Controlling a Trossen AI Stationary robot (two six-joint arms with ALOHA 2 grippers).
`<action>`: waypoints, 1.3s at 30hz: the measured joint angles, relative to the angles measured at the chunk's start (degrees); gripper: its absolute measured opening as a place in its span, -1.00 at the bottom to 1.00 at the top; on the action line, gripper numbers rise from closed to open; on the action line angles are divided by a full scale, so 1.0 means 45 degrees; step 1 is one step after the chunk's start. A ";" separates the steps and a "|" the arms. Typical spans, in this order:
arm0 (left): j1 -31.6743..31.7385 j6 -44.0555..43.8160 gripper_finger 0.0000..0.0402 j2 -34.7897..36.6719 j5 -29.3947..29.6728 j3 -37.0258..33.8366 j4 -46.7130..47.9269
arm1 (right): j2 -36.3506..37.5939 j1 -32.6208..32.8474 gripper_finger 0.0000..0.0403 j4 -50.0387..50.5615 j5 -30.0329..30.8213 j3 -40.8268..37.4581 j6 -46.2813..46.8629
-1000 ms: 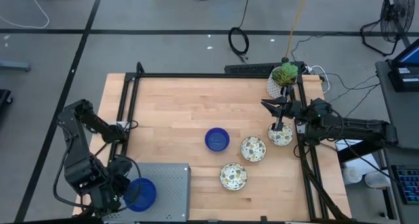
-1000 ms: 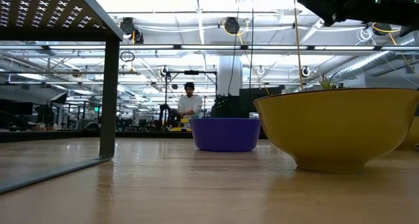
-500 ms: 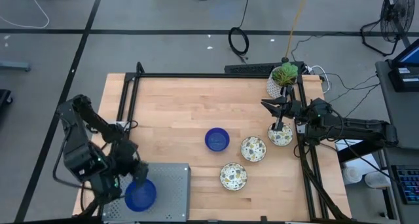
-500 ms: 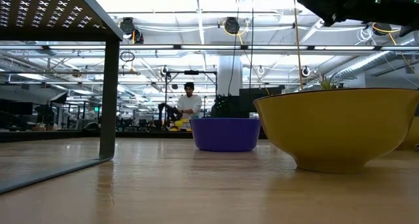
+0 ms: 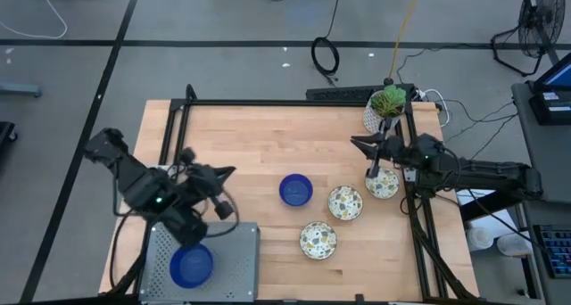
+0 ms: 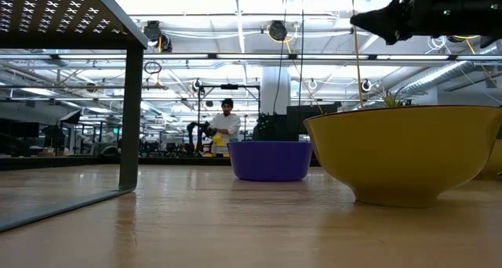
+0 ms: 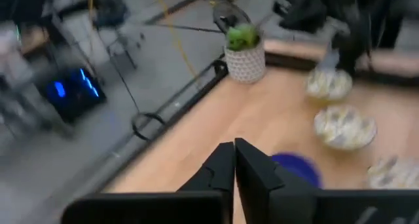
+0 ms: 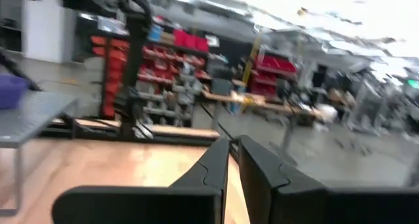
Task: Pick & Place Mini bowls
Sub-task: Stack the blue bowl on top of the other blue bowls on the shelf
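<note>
One deep blue mini bowl [image 5: 191, 266] sits on the grey perforated stand [image 5: 234, 243] at the near left. Another blue mini bowl [image 5: 295, 190] rests on the table's middle, also in the low view [image 6: 271, 160]. Three speckled mini bowls [image 5: 344, 202] [image 5: 318, 240] [image 5: 382, 185] stand right of it. My left gripper [image 5: 228, 171] hangs shut and empty above the table, left of the blue bowl, pointing right. In its wrist view [image 7: 234, 160] the fingers lie together. My right gripper [image 5: 354, 141] is raised at the far right, shut, holding nothing [image 8: 234, 149].
A white pot with a green plant [image 5: 384, 109] stands at the far right corner. A black frame rail [image 5: 294, 103] runs along the far edge and both sides. The stand's leg [image 6: 132, 119] rises at the near left. A person [image 6: 226, 125] stands far behind the table.
My left gripper has left the blue bowl on the grey stand, risen, and swung toward the far edge and the table's middle, rolling until it points right. That bowl stays on the stand. My right gripper has kept roughly where it was.
</note>
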State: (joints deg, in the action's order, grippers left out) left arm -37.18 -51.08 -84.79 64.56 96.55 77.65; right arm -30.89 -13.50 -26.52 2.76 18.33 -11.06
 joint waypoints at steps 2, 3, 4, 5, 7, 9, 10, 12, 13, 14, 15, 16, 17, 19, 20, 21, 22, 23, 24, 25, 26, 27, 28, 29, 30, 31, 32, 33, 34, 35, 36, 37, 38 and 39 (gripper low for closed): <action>0.0667 0.2870 -0.98 0.0000 -0.1113 0.0000 -0.1150 | 0.0010 -0.0004 -0.89 0.0468 0.0582 0.0000 0.0200; 0.1023 0.4001 -0.97 0.0000 -0.1660 0.0000 -0.1634 | 0.0015 -0.0003 -0.89 0.0749 0.0895 0.0000 0.0261; 0.1358 0.4875 -0.96 -0.0005 -0.2121 0.0000 -0.2035 | 0.0015 -0.0001 -0.89 0.0998 0.1158 0.0000 0.0289; 0.1680 0.5604 -0.95 -0.0005 -0.2504 0.0000 -0.2429 | 0.0015 -0.0002 -0.89 0.1236 0.1420 0.0000 0.0308; 0.2454 0.6861 -0.96 0.0000 -0.3663 -0.0006 -0.3325 | 0.0013 -0.0005 -0.89 0.1628 0.1748 0.0000 0.0313; 0.3376 0.8309 -0.98 0.0007 -0.5710 -0.0305 -0.5084 | 0.0015 -0.0005 -0.89 0.1845 0.1746 0.0000 0.0308; 0.3888 0.9207 -0.98 0.0010 -0.6997 -0.0619 -0.6348 | 0.0015 -0.0005 -0.89 0.1859 0.1721 0.0000 0.0271; 0.4784 1.1065 -0.96 -0.0009 -0.9499 -0.1430 -0.9008 | 0.0015 -0.0002 -0.89 0.1850 0.1710 0.0000 0.0108; 0.5169 1.1797 -0.94 -0.0024 -1.0455 -0.1842 -1.0100 | 0.0016 -0.0005 -0.89 0.1847 0.1710 0.0000 -0.0019; 0.5539 1.2496 -0.93 -0.0024 -1.1269 -0.2191 -1.1013 | 0.0019 -0.0005 -0.89 0.1856 0.1710 0.0000 -0.0114; 0.5881 1.3052 -0.93 -0.0024 -1.1737 -0.2456 -1.1655 | 0.0019 -0.0005 -0.89 0.1874 0.1710 0.0000 -0.0205; 0.6216 1.3444 -0.92 -0.0024 -1.1985 -0.2684 -1.2111 | 0.0019 -0.0005 -0.89 0.1878 0.1715 0.0000 -0.0307; 0.6558 1.3609 -0.93 -0.0019 -1.2043 -0.2841 -1.2307 | 0.0019 -0.0005 -0.89 0.1906 0.1710 0.0000 -0.0365; 0.7355 1.3330 -0.94 -0.0019 -1.2027 -0.3003 -1.2272 | 0.0017 -0.0005 -0.89 0.1994 0.1712 0.0000 -0.0409; 0.7772 1.2755 -0.94 -0.0024 -1.2027 -0.3043 -1.2241 | 0.0015 -0.0005 -0.89 0.2000 0.1713 0.0000 -0.0443; 0.8191 1.1895 -0.95 -0.0024 -1.2056 -0.3078 -1.2238 | 0.0017 -0.0005 -0.89 0.1993 0.1714 0.0000 -0.0458; 0.8663 1.1044 -0.94 -0.0016 -1.2345 -0.3151 -1.2290 | 0.0019 -0.0005 -0.88 0.1981 0.1715 0.0000 -0.0459; 0.9093 1.0446 -0.93 0.0005 -1.2870 -0.3314 -1.2347 | 0.0019 -0.0005 -0.88 0.1987 0.1715 0.0000 -0.0460; 0.9471 1.0177 -0.91 -0.0004 -1.3474 -0.3582 -1.2424 | 0.0019 -0.0005 -0.88 0.2008 0.1715 0.0000 -0.0470; 0.9797 1.0177 -0.88 -0.0054 -1.4018 -0.3893 -1.2545 | 0.0019 -0.0005 -0.88 0.2045 0.1723 0.0000 -0.0510; 1.0067 1.0270 -0.84 -0.0107 -1.4484 -0.4287 -1.2808 | 0.0019 -0.0005 -0.88 0.2074 0.1754 0.0000 -0.0583; 1.0283 1.0475 -0.79 -0.0151 -1.4986 -0.4719 -1.3167 | 0.0019 -0.0005 -0.88 0.2137 0.1772 0.0000 -0.0676; 1.0481 1.0764 -0.74 -0.0165 -1.5464 -0.5143 -1.3662 | 0.0019 -0.0005 -0.88 0.2227 0.1780 0.0000 -0.0753; 1.0631 1.1092 -0.68 -0.0163 -1.5941 -0.5568 -1.4403 | 0.0017 -0.0005 -0.88 0.2288 0.1791 0.0000 -0.0817; 1.0762 1.1380 -0.63 -0.0136 -1.6310 -0.5947 -1.5251 | 0.0011 -0.0005 -0.88 0.2315 0.1793 0.0000 -0.0842; 1.0887 1.1603 -0.57 -0.0105 -1.6485 -0.6300 -1.5973 | 0.0015 -0.0005 -0.88 0.2321 0.1793 0.0000 -0.0843; 1.1002 1.1726 -0.51 -0.0087 -1.6547 -0.6627 -1.6510 | 0.0019 -0.0005 -0.88 0.2310 0.1793 0.0000 -0.0857; 1.1114 1.1786 -0.45 -0.0090 -1.6558 -0.6885 -1.6868 | 0.0019 -0.0005 -0.88 0.2301 0.1798 0.0000 -0.0944; 1.1227 1.1956 -0.38 -0.0117 -1.6554 -0.7087 -1.7023 | 0.0019 -0.0005 -0.88 0.2306 0.1802 0.0000 -0.1045; 1.1303 1.2144 -0.32 -0.0125 -1.6558 -0.7242 -1.7041 | 0.0019 -0.0005 -0.88 0.2306 0.1803 0.0000 -0.1070; 1.1344 1.2318 -0.27 -0.0126 -1.6579 -0.7351 -1.6992 | 0.0019 -0.0005 -0.88 0.2302 0.1807 0.0000 -0.1071; 1.1362 1.2490 -0.22 -0.0121 -1.6667 -0.7400 -1.6895 | 0.0019 -0.0005 -0.88 0.2306 0.1814 0.0000 -0.1063; 1.1355 1.2591 -0.17 -0.0079 -1.6877 -0.7423 -1.6686 | 0.0019 -0.0005 -0.88 0.2306 0.1817 0.0000 -0.1062; 1.1347 1.2617 -0.14 0.0050 -1.7251 -0.7443 -1.6315 | 0.0019 -0.0005 -0.88 0.2320 0.1817 0.0000 -0.1056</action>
State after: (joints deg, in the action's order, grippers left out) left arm 13.88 5.70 -84.57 -13.07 63.06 4.24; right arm -30.81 -13.52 -16.08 10.94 18.33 -15.81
